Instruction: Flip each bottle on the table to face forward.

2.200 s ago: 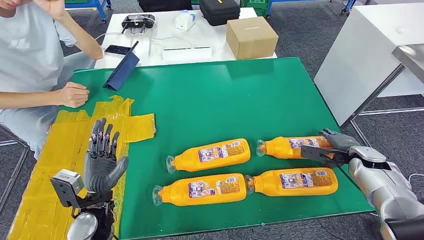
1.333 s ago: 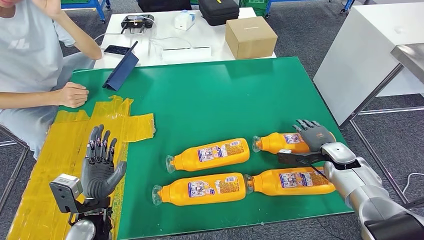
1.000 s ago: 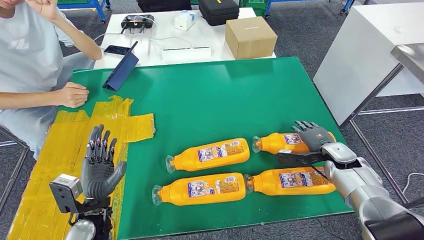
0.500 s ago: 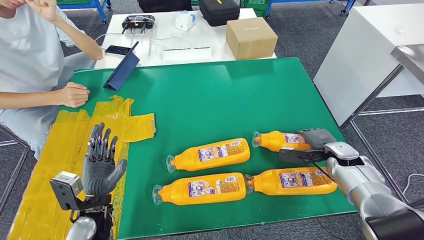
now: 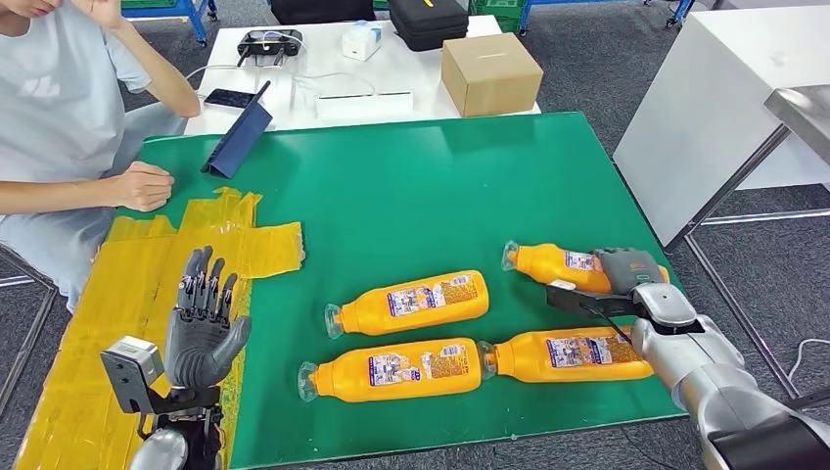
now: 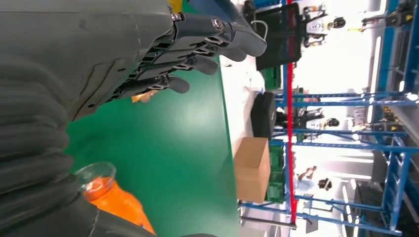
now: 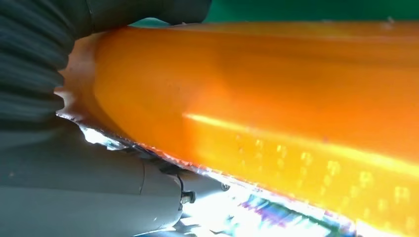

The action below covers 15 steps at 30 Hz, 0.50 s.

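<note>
Several orange bottles with labels lie on their sides on the green mat (image 5: 421, 196), caps toward my left. My right hand (image 5: 628, 274) grips the far right bottle (image 5: 553, 264) round its base end, and that bottle sits slightly askew. In the right wrist view the held bottle (image 7: 276, 98) lies against my right hand (image 7: 74, 187). The other bottles lie at the middle (image 5: 411, 302), near left (image 5: 391, 370) and near right (image 5: 568, 354). My left hand (image 5: 201, 328) stands upright and open over the yellow tape, holding nothing. The left wrist view shows its fingers (image 6: 163, 54) spread, with a bottle neck (image 6: 106, 190) beyond.
A person sits at the far left with a fist (image 5: 142, 186) on the table. Yellow tape (image 5: 127, 284) covers the mat's left side. A dark folder (image 5: 238, 132) leans at the far edge. A cardboard box (image 5: 491, 70) sits on the white table behind.
My right hand reached over the far right bottle, closed round its base end and shifted it, so it now lies a little skewed. My left hand has barely moved.
</note>
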Available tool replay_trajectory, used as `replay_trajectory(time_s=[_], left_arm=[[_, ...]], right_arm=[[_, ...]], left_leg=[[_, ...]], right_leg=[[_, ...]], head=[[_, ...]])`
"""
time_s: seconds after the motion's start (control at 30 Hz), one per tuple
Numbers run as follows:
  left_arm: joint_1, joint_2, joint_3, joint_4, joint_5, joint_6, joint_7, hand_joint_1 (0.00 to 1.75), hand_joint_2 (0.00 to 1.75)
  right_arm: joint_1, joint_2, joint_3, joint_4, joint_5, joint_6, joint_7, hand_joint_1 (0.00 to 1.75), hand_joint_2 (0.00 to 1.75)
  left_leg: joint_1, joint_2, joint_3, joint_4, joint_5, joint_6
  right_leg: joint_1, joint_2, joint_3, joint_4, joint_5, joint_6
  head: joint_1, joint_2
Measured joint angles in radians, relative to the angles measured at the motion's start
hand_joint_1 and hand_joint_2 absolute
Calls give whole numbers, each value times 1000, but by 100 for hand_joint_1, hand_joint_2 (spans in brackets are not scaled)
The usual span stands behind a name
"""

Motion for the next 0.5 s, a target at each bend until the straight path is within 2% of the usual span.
replay_trajectory(time_s=[0.07,0.17,0.33,0.5], left_arm=[[7,-2,0,-9,-10,-9,15,0,175],[11,-4,-4,-14,-17,-33,33,0,175],[9,-3,-21,-14,-23,-56,44,0,175],[-4,7,-45,-14,-51,-66,59,0,175]], right_arm=[[28,20,-59,-46,-45,-96,14,175,175],[75,56,-171,-158,-122,-193,-19,173,175],[152,112,-318,-355,-211,-267,-95,175,175],[242,181,-417,-575,-323,-332,-183,175,175]], left_leg=[[0,0,-1,0,0,0],[0,-1,-2,0,0,0],[1,-2,-4,0,0,0],[1,-2,-7,0,0,0]], right_leg=[[0,0,-1,0,0,0],[1,0,-2,0,0,0],[2,0,-5,0,-1,0],[2,0,-7,0,-1,0]], head=[[0,0],[0,0],[0,0],[0,0]])
